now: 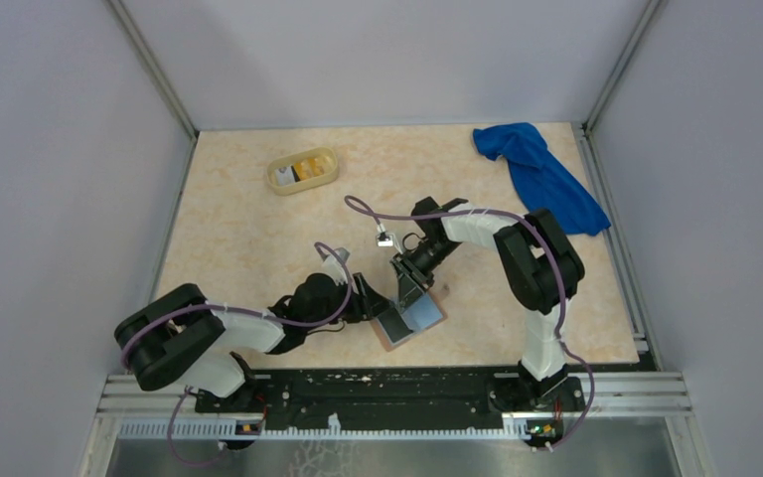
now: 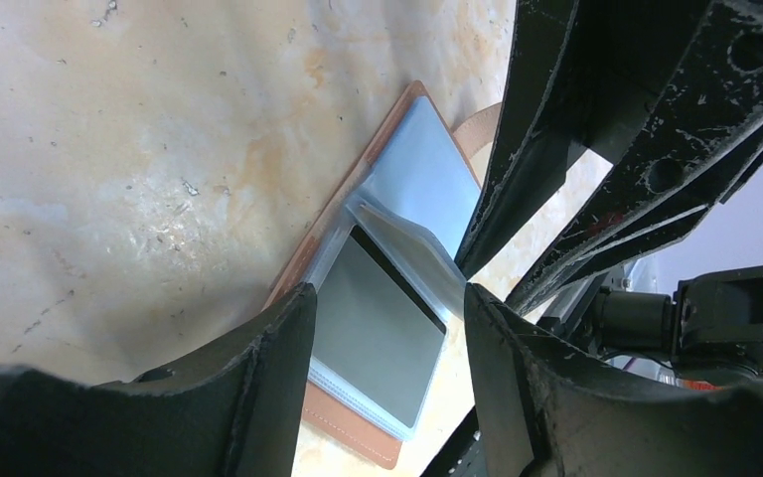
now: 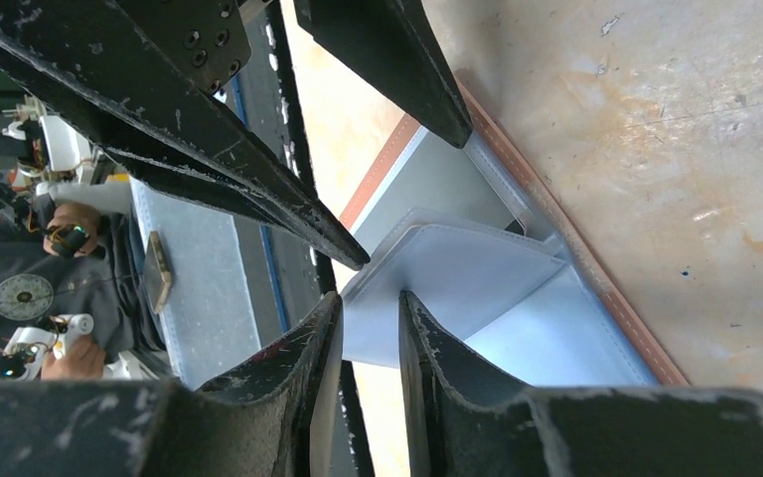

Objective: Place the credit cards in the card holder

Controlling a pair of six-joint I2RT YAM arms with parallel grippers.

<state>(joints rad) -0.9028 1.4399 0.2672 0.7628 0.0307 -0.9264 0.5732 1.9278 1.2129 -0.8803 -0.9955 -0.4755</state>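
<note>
The tan holder [image 1: 415, 316] lies open on the table [image 1: 248, 248] just in front of the two arm bases, its grey-blue sleeves facing up, with both grippers meeting over it. The right gripper [image 1: 409, 288] reaches in from the far side. In the right wrist view its fingers [image 3: 427, 378] stand almost together, opening beside the edge of one clear sleeve [image 3: 457, 273], with that leaf raised off the rest. The left gripper [image 1: 376, 303] comes in from the left, low over the table. In the left wrist view its jaws stand wide apart on either side of the holder's near half and grip nothing. Between them a dark-edged grey rectangle [image 2: 378, 323] shows inside a sleeve; whether it is a card cannot be told. The cards [image 1: 303, 170], white, black and orange, sit in the pale yellow tray [image 1: 269, 175] near the far left of the table, well apart from the holder. A blue cloth [image 1: 541, 177] lies crumpled at the far right corner.
</note>
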